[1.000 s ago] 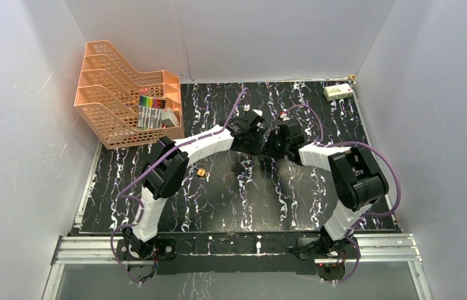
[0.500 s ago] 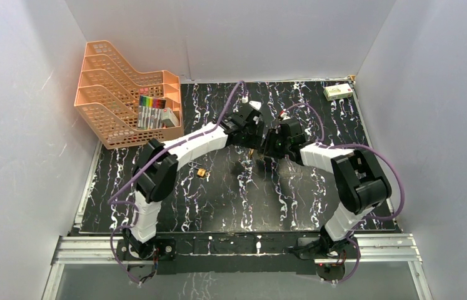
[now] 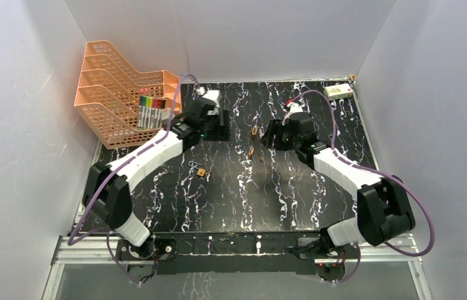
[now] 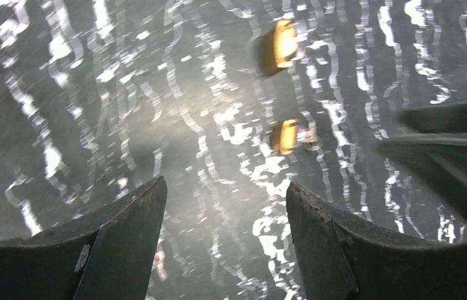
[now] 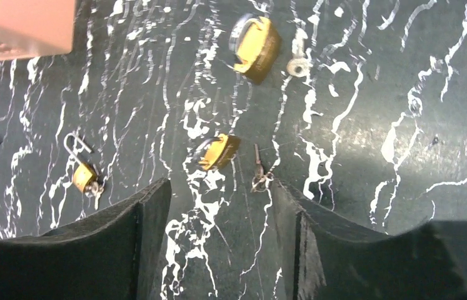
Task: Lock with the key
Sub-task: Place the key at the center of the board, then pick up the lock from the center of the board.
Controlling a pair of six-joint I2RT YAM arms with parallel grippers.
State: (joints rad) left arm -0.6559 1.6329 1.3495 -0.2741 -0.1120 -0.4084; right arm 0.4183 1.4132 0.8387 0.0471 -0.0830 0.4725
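Observation:
Three brass padlocks lie on the black marbled mat. The largest padlock (image 5: 254, 40) (image 3: 254, 131) has a silver key head (image 5: 297, 65) right beside its base. A mid-sized padlock (image 5: 218, 152) (image 3: 251, 152) lies below it, with a loose key (image 5: 259, 174) on a ring next to it. A small padlock (image 5: 84, 177) (image 3: 200, 172) has its shackle swung open. My left gripper (image 4: 224, 187) (image 3: 218, 125) is open and empty, left of the two larger locks. My right gripper (image 5: 219, 187) (image 3: 272, 134) is open and empty, right of them. Neither touches a lock.
An orange tiered tray (image 3: 124, 94) holding markers stands at the back left, close to the left arm. A small white box (image 3: 337, 92) sits in the back right corner. White walls close in the mat on three sides.
Both grippers were together over the middle of the mat. They have opened and drawn apart, the left towards the tray, the right upwards, leaving the padlocks and key on the mat.

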